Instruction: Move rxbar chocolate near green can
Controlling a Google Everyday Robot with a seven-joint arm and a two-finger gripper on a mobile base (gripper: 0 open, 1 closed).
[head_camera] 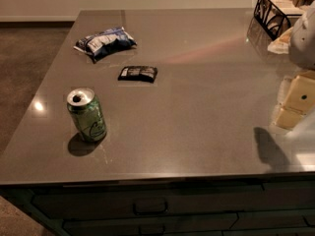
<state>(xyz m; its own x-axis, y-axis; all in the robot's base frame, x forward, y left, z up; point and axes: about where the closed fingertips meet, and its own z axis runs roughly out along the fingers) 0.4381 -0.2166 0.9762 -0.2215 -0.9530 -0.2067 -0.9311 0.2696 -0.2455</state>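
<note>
The rxbar chocolate [138,73] is a small flat black wrapped bar lying on the grey countertop [197,107], left of centre. The green can [87,115] stands upright near the front left, its silver top open, about a can's height in front of and to the left of the bar. My gripper [294,103] is at the far right edge of the view, pale yellow, hanging above the counter and far to the right of both things. It holds nothing that I can see.
A puffy blue-and-white snack bag [105,42] lies behind and left of the bar. A black wire basket [275,10] with packets stands at the back right corner. Drawers [150,206] run below the counter's front edge. The floor lies to the left.
</note>
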